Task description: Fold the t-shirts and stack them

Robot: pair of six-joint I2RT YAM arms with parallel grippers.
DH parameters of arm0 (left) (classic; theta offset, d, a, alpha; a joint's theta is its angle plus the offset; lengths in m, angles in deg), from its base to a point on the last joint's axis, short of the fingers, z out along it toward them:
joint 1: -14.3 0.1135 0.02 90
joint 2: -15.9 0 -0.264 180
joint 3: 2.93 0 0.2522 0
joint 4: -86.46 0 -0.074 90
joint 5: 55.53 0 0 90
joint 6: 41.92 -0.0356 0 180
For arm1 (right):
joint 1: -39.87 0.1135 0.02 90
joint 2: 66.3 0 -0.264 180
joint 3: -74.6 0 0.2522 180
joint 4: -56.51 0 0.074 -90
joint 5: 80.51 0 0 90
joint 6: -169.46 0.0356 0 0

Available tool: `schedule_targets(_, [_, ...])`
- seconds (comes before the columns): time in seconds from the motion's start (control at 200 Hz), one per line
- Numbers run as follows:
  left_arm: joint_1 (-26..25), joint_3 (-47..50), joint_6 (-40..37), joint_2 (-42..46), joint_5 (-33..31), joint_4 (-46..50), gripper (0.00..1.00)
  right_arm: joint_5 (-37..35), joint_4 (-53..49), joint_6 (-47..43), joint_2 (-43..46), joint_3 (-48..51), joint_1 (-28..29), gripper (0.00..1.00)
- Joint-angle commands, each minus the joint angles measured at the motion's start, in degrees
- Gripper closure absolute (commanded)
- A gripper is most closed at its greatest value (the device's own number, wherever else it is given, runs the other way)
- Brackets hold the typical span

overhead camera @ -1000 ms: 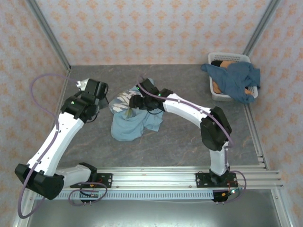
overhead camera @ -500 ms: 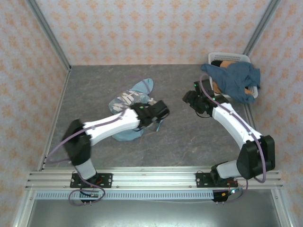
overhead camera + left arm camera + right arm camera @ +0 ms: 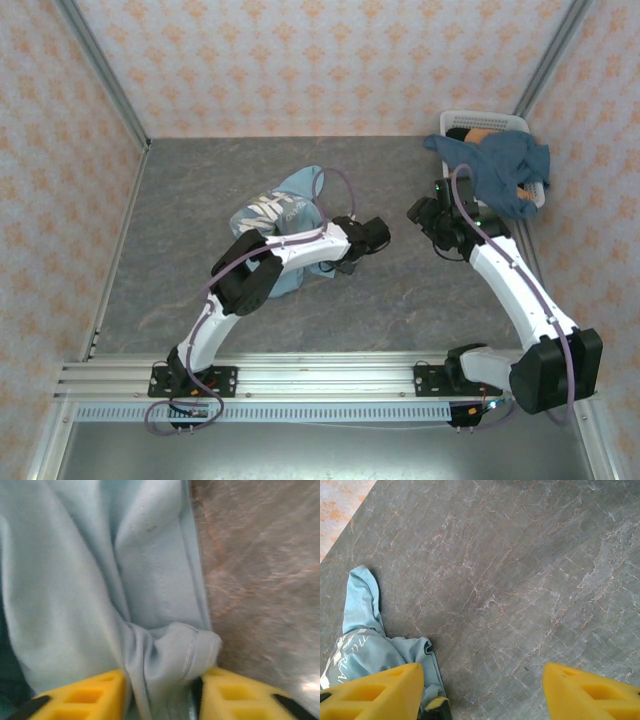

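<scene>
Light tee (image 3: 268, 215) crumpled on bench (image 3: 400, 290), lettering up. Left fingers (image 3: 87, 696) narrow, pinching hem fold at tee's right edge; likely grip for pulling cloth flat. Right fingers (image 3: 375, 690) wide, empty, over bare bench right of tee, probably ready for second corner. Dark tee (image 3: 495, 170) draped over basket (image 3: 487, 121), far right corner.

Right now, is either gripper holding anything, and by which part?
The left gripper pinches the light sky-blue t-shirt by a bunched fold of its stitched hem edge. The right gripper is open, holding nothing.
</scene>
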Motion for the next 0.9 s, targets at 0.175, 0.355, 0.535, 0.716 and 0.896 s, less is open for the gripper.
schedule_targets(0.175, [1.84, 0.52, -2.58, 11.22, -3.1, 0.82, 1.0, 0.33, 0.44, 0.01, 0.7, 1.21, -0.34, 0.4])
schedule_targets(0.355, [0.38, 4.13, -2.9, 27.6, -3.74, 2.59, 1.0, 1.96, 3.11, -1.27, -3.82, 0.13, -0.1, 0.45])
schedule_targets(0.535, [3.36, 13.47, 3.22, 45.79, -11.37, 9.34, 1.0, 2.33, 6.09, -2.23, -11.39, -3.79, 3.11, 0.45])
schedule_targets(0.716, [13.21, 23.34, 6.6, 63.33, -14.54, 10.82, 1.0, 3.03, 7.79, -2.13, -24.82, -13.27, 10.78, 0.4])
schedule_targets(0.896, [18.53, 26.96, 10.88, 69.81, -17.15, 17.25, 1.0, 3.39, 10.46, -0.17, -40.9, -26.42, 17.24, 0.36])
